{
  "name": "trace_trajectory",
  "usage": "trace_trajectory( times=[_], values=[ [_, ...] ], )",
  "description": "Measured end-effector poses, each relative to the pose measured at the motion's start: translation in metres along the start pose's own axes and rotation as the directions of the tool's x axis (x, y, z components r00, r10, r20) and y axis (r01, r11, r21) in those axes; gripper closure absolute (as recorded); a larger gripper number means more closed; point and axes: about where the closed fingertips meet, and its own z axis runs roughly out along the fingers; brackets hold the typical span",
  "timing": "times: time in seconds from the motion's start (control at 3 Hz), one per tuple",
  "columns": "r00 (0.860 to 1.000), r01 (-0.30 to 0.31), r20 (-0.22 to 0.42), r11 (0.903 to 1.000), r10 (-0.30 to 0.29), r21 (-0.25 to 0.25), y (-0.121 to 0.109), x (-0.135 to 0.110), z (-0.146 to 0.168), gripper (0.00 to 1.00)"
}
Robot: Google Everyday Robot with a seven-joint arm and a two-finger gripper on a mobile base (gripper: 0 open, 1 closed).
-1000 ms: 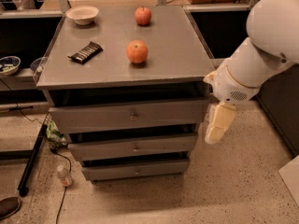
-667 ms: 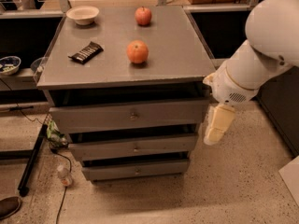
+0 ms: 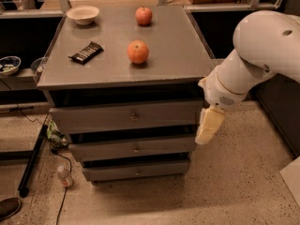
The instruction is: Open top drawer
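The top drawer (image 3: 126,116) is the widest of three grey drawers under the grey cabinet top (image 3: 178,55). Its flat front carries a small round centre knob (image 3: 133,116), and it stands pushed in. Below it are a mid-width drawer (image 3: 133,149) and a narrower bottom drawer (image 3: 136,171). My gripper (image 3: 208,125) hangs from the white arm (image 3: 253,55) at the cabinet's right front corner, just right of the top drawer's front, pointing down and apart from the knob.
On the cabinet top lie a red apple, an orange, a white bowl (image 3: 83,14) and a dark snack bar (image 3: 86,52). A small bottle (image 3: 64,176), cable and green packet (image 3: 55,136) lie on the floor at left. A shelf holding a bowl (image 3: 8,64) stands further left.
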Motion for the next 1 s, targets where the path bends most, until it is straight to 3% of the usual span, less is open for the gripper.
trace_trajectory(
  times=[0.33, 0.67, 1.0],
  values=[
    [1.0, -0.014, -0.015, 0.9995, 0.014, 0.03, -0.016, -0.005, 0.029, 0.0],
    [1.0, -0.014, -0.015, 0.9995, 0.015, 0.03, -0.016, -0.005, 0.029, 0.0],
    [0.999, -0.024, 0.024, 0.9996, 0.023, 0.016, -0.017, -0.009, 0.052, 0.0]
  ],
)
